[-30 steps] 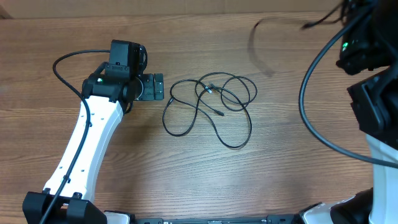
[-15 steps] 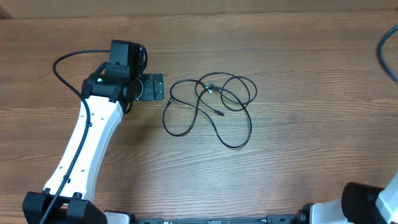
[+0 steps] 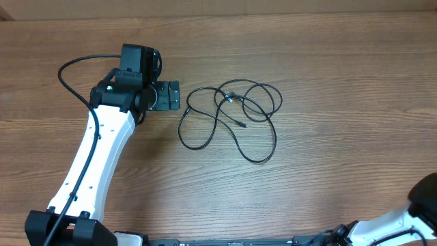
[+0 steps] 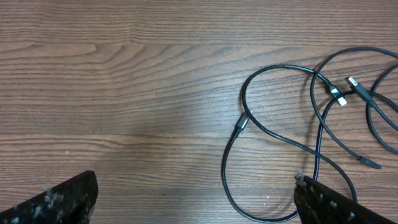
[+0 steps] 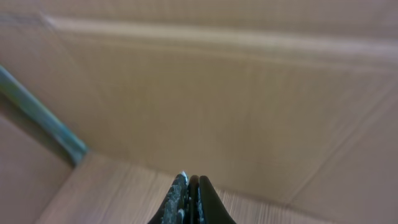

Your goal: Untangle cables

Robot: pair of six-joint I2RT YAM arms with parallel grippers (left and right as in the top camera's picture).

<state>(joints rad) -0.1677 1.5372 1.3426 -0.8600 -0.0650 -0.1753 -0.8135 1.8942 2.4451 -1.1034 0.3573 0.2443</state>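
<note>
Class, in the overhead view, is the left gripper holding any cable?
No, the left gripper sits beside the cables, with a strip of bare table between them.

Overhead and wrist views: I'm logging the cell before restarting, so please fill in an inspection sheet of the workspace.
Surface: wood-grain table.
Job's things: cables, thin and black, looped over each other in one tangle, plug ends showing.
Clutter: nothing seen.
Grippers: left gripper open, empty, left of the tangle, not touching it; right gripper shut, holding a cable, facing away from the table.
Cables: thick arm cable loops beside the left arm.
Surroundings: blurred tan panels, teal strip.
</note>
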